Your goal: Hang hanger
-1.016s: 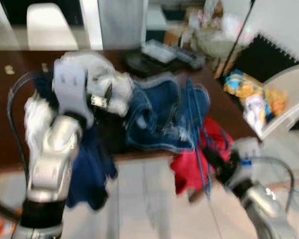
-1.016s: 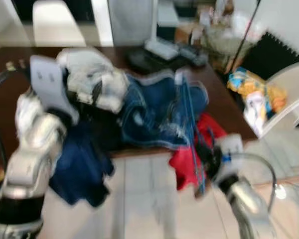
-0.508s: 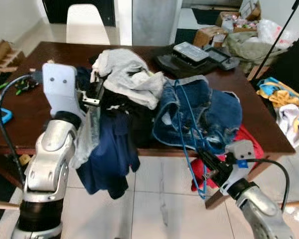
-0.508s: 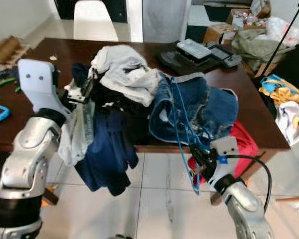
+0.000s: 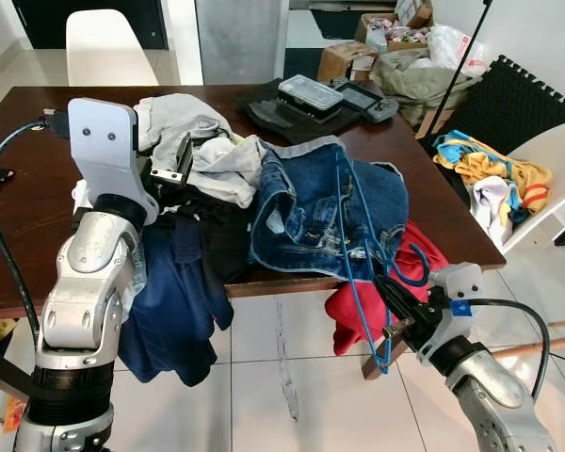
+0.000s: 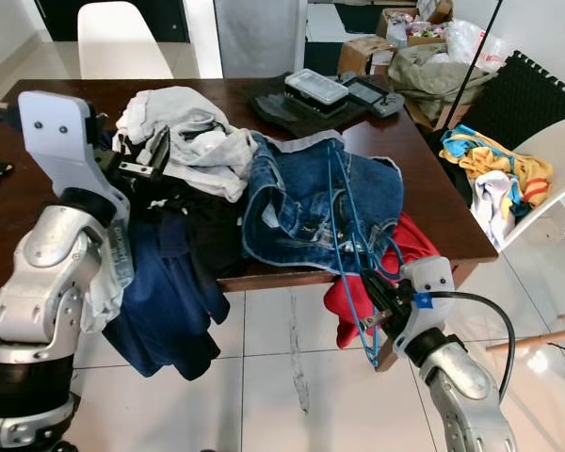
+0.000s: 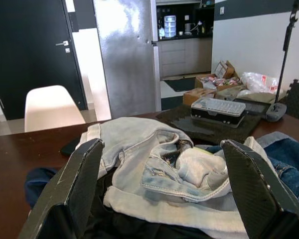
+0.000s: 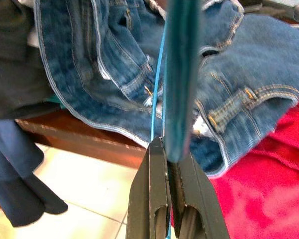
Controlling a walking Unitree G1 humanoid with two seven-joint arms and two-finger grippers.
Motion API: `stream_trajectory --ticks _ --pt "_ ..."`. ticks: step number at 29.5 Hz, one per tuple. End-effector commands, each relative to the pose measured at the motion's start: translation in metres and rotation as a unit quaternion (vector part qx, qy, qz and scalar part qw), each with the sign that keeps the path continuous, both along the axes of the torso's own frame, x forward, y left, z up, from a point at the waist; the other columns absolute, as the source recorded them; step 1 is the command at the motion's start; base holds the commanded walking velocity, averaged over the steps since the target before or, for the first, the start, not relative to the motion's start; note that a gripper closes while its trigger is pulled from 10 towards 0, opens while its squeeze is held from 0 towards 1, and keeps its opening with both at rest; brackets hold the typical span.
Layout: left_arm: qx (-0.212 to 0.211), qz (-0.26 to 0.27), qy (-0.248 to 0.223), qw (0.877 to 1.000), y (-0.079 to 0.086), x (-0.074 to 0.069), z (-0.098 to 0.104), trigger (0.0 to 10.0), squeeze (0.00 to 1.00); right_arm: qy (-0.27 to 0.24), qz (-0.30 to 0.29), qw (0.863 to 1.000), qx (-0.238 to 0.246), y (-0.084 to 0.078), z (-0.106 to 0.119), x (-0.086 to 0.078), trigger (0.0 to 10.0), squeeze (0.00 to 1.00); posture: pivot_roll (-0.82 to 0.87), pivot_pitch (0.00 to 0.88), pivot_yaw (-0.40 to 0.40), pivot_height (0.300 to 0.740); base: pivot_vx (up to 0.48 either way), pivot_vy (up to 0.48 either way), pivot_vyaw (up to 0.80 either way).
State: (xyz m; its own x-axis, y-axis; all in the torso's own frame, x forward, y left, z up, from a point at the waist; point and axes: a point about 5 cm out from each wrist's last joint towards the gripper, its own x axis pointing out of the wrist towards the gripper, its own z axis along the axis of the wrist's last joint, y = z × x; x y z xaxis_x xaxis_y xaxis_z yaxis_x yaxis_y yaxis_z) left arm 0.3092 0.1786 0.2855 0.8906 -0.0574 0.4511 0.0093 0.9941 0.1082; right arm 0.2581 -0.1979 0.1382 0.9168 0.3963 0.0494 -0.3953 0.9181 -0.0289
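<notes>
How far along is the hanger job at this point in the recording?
Done: the right gripper is shut on the blue hanger, which leans across the jeans at the edge of the table.

In hand: the left gripper is open above the pale denim garment.

Left: no rail or hook is in view, and the hanger isn't hung.

A lived-in home: a dark wooden dining table (image 5: 19,198) heaped with clothes (image 5: 320,202) stands on a white tiled floor (image 5: 292,395), with a white chair (image 5: 104,47) behind it. Beyond are a dark door (image 7: 35,55), cardboard boxes (image 5: 344,58) and kitchen cabinets (image 7: 182,52).
</notes>
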Motion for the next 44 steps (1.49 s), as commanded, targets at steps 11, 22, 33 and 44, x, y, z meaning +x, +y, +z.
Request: stream_trajectory --ticks 11,22,33,44 --pt "0.011 -0.052 -0.003 0.999 -0.018 -0.004 -0.003 10.0 0.0 -0.045 -0.011 0.998 0.035 -0.002 0.019 0.006 10.0 0.0 0.09 0.165 -0.03 0.74 0.358 0.0 0.0" --pt "0.045 -0.092 0.005 0.995 -0.032 -0.006 -0.01 10.0 0.0 -0.041 -0.015 0.998 0.045 0.0 0.015 0.009 10.0 0.0 0.09 0.164 -0.029 0.74 0.355 0.0 0.0" --pt "0.055 -0.103 -0.001 0.993 -0.033 -0.006 -0.007 10.0 0.0 -0.031 -0.012 0.998 0.049 0.001 0.011 0.01 10.0 0.0 0.09 0.158 -0.025 0.74 0.348 0.0 0.0" --pt "0.097 -0.139 0.007 0.986 -0.042 -0.011 -0.013 10.0 0.0 -0.029 -0.009 0.998 0.05 0.003 0.01 0.01 10.0 0.0 0.09 0.155 -0.028 0.74 0.318 0.0 0.0"
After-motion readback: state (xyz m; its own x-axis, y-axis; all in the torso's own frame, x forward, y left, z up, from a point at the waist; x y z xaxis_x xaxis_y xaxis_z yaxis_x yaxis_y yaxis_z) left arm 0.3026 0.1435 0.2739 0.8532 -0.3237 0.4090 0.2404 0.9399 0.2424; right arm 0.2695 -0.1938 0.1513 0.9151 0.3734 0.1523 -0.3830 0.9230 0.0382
